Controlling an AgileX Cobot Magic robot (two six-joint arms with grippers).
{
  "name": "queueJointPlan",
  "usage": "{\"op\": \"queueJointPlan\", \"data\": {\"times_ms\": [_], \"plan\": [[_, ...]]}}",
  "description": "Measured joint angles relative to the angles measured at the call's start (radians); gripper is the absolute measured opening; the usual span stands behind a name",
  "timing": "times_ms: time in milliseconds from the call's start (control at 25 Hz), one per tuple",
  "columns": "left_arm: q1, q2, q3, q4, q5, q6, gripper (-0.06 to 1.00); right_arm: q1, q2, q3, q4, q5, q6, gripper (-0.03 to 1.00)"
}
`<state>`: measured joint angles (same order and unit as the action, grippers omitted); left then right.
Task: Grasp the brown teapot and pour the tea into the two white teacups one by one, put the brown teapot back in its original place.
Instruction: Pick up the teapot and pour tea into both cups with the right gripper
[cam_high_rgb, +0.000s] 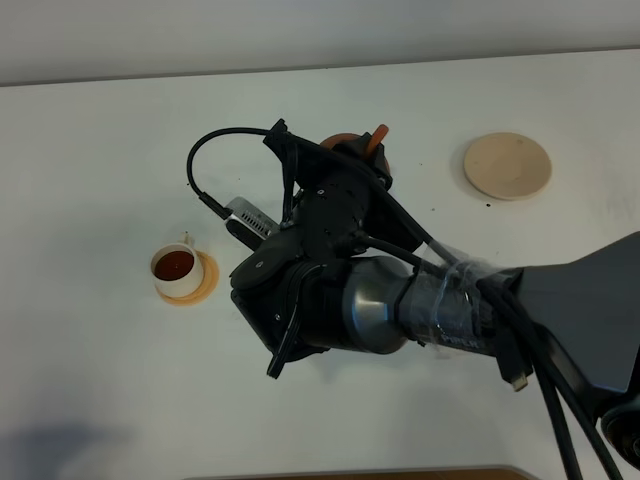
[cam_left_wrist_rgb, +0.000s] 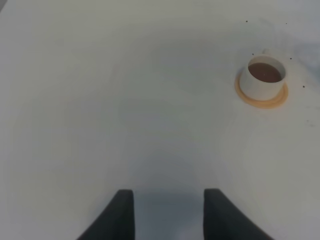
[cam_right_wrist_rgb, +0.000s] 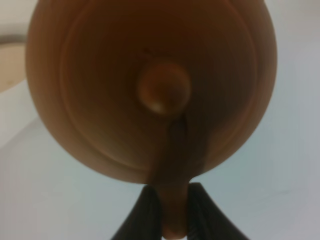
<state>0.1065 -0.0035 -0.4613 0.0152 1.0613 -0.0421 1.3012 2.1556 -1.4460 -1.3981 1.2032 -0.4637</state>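
Observation:
The brown teapot (cam_right_wrist_rgb: 150, 90) fills the right wrist view, seen from above its lid knob (cam_right_wrist_rgb: 164, 89). My right gripper (cam_right_wrist_rgb: 174, 190) is shut on its straight handle. In the high view the right arm (cam_high_rgb: 340, 290) reaches across the middle and covers the pot, so only a brown sliver of the teapot (cam_high_rgb: 340, 140) shows. One white teacup (cam_high_rgb: 175, 268), holding brown tea, stands on an orange coaster (cam_high_rgb: 203, 285) at the left. The other teacup is hidden. The pale beige saucer (cam_high_rgb: 507, 165), the original place, lies bare at the back right. My left gripper (cam_left_wrist_rgb: 167, 192) is open with nothing between its fingers.
In the left wrist view the filled teacup (cam_left_wrist_rgb: 264, 77) on its coaster (cam_left_wrist_rgb: 262, 100) sits well away from the left gripper. The white table (cam_high_rgb: 90, 140) stretches around everything. Black cables (cam_high_rgb: 215, 140) loop off the right arm's wrist.

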Motion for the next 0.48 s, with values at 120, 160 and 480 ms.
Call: {"op": "queueJointPlan", "data": {"times_ms": [120, 160, 480], "plan": [[0.0, 0.0, 0.0, 0.0, 0.0, 0.0, 0.37, -0.004, 0.0, 0.0, 0.044, 0.0, 0.025, 0.13], [0.0, 0.0, 0.0, 0.0, 0.0, 0.0, 0.37, -0.004, 0.0, 0.0, 0.054, 0.0, 0.036, 0.13], [0.0, 0.0, 0.0, 0.0, 0.0, 0.0, 0.37, -0.004, 0.0, 0.0, 0.122, 0.0, 0.148, 0.13]]}}
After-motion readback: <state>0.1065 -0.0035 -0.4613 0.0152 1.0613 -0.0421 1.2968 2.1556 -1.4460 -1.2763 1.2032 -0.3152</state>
